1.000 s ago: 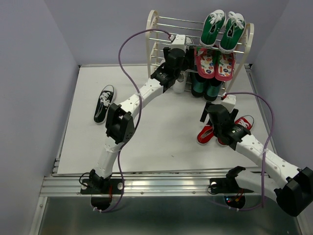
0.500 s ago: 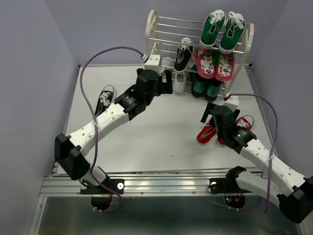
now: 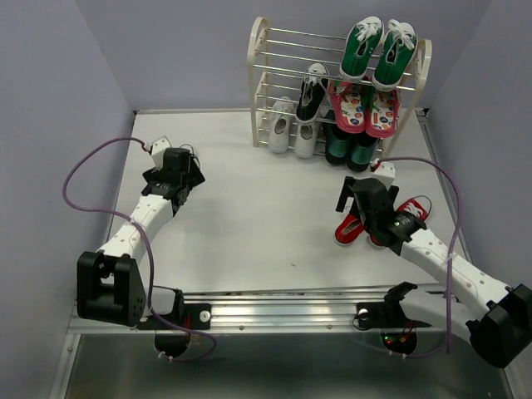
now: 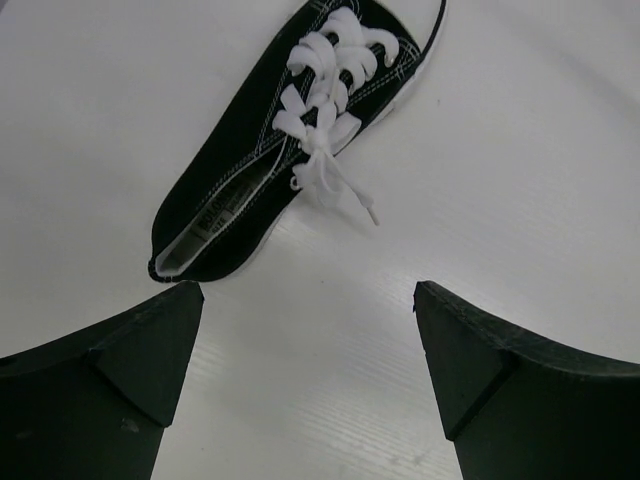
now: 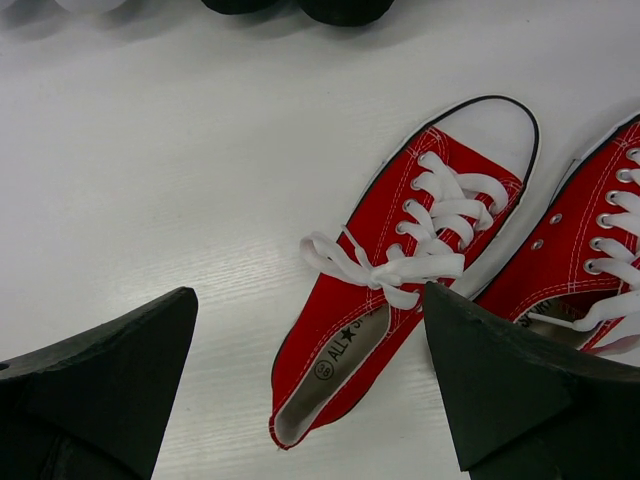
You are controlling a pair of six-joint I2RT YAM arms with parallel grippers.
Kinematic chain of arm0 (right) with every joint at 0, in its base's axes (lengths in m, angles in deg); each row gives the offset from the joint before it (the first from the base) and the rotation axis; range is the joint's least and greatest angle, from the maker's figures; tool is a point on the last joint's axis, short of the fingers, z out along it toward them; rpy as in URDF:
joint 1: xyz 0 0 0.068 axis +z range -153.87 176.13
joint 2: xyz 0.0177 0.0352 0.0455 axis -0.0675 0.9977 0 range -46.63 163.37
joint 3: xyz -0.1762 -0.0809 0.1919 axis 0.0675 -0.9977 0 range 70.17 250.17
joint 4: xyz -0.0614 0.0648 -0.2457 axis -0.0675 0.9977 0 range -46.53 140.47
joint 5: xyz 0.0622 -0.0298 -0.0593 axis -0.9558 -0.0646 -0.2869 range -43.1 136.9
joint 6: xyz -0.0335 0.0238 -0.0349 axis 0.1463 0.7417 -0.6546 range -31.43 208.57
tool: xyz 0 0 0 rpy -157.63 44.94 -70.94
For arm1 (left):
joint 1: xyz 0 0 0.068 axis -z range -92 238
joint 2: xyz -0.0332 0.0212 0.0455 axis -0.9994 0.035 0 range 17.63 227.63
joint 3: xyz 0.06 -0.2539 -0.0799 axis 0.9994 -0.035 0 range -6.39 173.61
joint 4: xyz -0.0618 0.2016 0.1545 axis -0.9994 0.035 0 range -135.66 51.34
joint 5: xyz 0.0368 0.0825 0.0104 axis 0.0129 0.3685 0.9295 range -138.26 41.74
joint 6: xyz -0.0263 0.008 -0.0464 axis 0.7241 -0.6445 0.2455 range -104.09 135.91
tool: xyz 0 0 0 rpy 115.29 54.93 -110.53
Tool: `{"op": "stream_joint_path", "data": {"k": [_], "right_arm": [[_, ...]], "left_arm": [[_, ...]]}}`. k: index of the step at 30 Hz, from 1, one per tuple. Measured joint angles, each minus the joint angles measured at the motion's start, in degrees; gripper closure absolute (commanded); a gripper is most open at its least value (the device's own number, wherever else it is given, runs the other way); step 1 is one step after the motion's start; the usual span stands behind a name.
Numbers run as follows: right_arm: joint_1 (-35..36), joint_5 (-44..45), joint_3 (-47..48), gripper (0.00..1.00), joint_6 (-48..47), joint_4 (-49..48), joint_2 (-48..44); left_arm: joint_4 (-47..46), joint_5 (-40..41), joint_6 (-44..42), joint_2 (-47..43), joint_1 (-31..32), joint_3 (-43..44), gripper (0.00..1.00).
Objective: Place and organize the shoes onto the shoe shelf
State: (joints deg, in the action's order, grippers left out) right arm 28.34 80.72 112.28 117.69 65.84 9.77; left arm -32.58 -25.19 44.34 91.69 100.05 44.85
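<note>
Hovering wide open and empty, the left gripper (image 4: 305, 300) holds its two dark fingers (image 4: 120, 370) spread above the white table (image 4: 520, 150); just beyond the fingertips lies a single black sneaker (image 4: 290, 150), flat on its sole, white laces up, heel opening nearest the gripper and toe pointing away; neither finger touches it; in the top view this arm reaches over the left part of the table, well apart from the rack, and its wrist hides most of that shoe.

The right gripper (image 5: 310, 300) is likewise fully parted with nothing between its fingers; below it a red sneaker (image 5: 400, 270) lies on the table with white laces and a white toe cap, heel toward the camera; a second red sneaker (image 5: 590, 270) lies just beside it on the right, cut off by the frame edge; the pair sits at the right side of the table, near the front of the shoe shelf (image 3: 253, 75).

At the shelf's left half, two white sneakers (image 3: 283, 133) stand side by side at the bottom; another black sneaker (image 3: 312, 90) rests tilted on a tier above them; the right half carries green sneakers (image 3: 382, 50) on top and pink slippers (image 3: 366, 108) one tier down.
</note>
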Motion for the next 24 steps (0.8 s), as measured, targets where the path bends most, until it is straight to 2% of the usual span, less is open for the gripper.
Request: {"op": "stream_joint_path", "data": {"k": [2, 8, 14, 24], "right_arm": [[0.00, -0.13, 0.00, 0.00, -0.02, 0.00, 1.55], [0.00, -0.94, 0.15, 0.00, -0.68, 0.09, 4.90], [0.00, -3.08, 0.39, 0.00, -2.03, 0.11, 6.60], [0.00, -12.28, 3.30, 0.00, -6.03, -0.55, 11.67]], "left_arm": [[-2.84, -0.39, -1.16, 0.42, -2.01, 0.02, 0.01], [-8.85, -6.71, -12.94, 6.93, -8.79, 2.32, 0.01], [-14.64, -20.06, -21.88, 7.19, -17.92, 0.17, 0.01], [-15.50, -27.58, -30.14, 7.15, -17.64, -3.85, 0.01]]}}
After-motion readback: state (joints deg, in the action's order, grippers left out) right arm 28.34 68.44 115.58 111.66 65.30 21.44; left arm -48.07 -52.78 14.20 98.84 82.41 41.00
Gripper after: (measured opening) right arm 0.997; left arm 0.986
